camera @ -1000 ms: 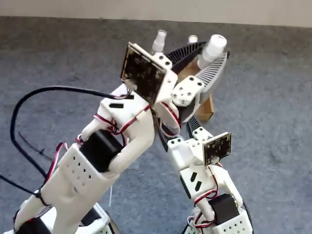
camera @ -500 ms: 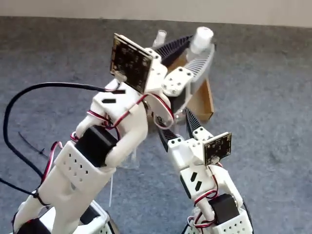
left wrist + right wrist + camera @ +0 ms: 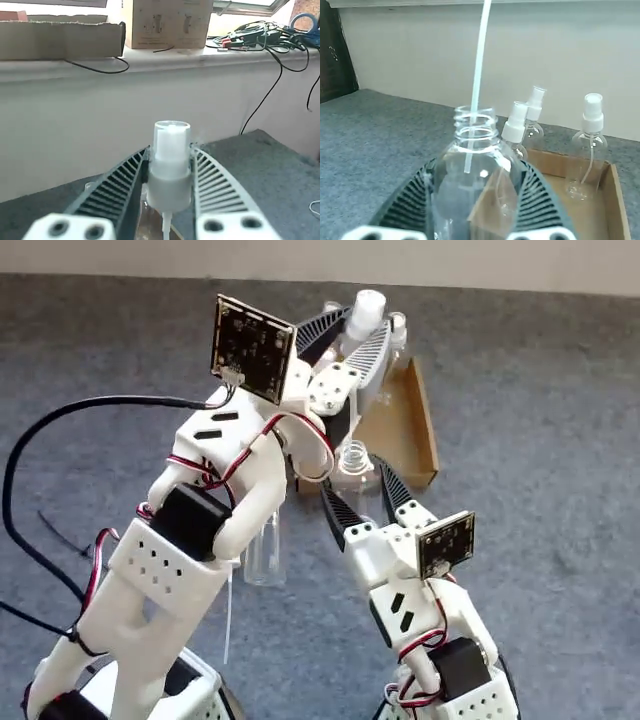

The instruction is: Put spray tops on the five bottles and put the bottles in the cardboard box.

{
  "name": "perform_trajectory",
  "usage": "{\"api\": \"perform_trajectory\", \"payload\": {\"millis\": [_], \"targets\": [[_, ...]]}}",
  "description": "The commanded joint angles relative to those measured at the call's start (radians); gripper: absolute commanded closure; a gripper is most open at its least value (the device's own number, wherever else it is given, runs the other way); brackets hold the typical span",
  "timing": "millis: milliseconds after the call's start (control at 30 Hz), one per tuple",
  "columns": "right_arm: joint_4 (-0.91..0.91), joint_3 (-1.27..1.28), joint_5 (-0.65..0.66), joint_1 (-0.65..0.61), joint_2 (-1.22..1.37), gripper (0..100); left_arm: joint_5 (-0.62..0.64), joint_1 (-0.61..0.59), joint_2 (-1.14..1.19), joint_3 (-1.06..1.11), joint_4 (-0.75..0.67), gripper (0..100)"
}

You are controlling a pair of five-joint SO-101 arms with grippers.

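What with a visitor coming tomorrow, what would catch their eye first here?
The left gripper holds a spray top above an open bottle clamped in the right gripper, its tube inside the neck. Beyond them, three capped bottles stand at the cardboard box.

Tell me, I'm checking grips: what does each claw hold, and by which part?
Left claw holds the spray top by its collar; right claw holds the open bottle by its body.

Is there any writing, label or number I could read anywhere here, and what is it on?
Nothing here can be read.
Dark printed marks on the cardboard carton on the sill: too blurred to read.
The circuit board on an arm's wrist: no legible text.
The clear bottle and spray top: no label visible.
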Motion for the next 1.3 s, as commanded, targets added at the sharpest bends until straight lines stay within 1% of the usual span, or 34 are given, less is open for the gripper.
{"api": "perform_trajectory", "payload": {"millis": [0, 100, 367, 433, 467, 567, 667, 733, 867, 1133, 1267], "targets": [[-0.022, -0.010, -0.008, 0.010, -0.012, 99.4, 0.006, -0.019, -0.033, 0.045, 0.003, 100], [-0.021, -0.010, -0.008, 0.010, -0.012, 99.4, 0.006, -0.012, -0.122, 0.140, 0.003, 100], [-0.019, -0.008, -0.008, 0.010, -0.012, 99.4, 0.005, -0.012, -0.447, 0.495, 0.003, 100], [-0.013, -0.008, -0.008, 0.010, -0.012, 99.4, -0.005, -0.012, -0.479, 0.547, 0.003, 100], [0.004, -0.008, -0.008, 0.008, -0.012, 99.4, -0.029, -0.010, -0.481, 0.567, 0.003, 100], [0.064, -0.012, -0.008, 0.007, -0.012, 99.4, -0.095, 0.036, -0.483, 0.619, 0.003, 100], [0.067, -0.012, -0.008, 0.010, -0.012, 99.4, -0.123, 0.081, -0.489, 0.659, 0.003, 100], [0.067, -0.010, -0.008, 0.010, -0.012, 99.4, -0.123, 0.088, -0.489, 0.661, 0.005, 98], [0.067, -0.010, -0.008, 0.010, -0.012, 99.4, -0.115, 0.091, -0.490, 0.624, 0.089, 87], [0.067, -0.012, -0.006, 0.012, -0.012, 99.4, -0.123, 0.082, -0.490, 0.407, 0.230, 84], [0.067, -0.007, -0.006, 0.012, -0.012, 99.4, -0.123, 0.082, -0.484, 0.305, 0.310, 77]]}}
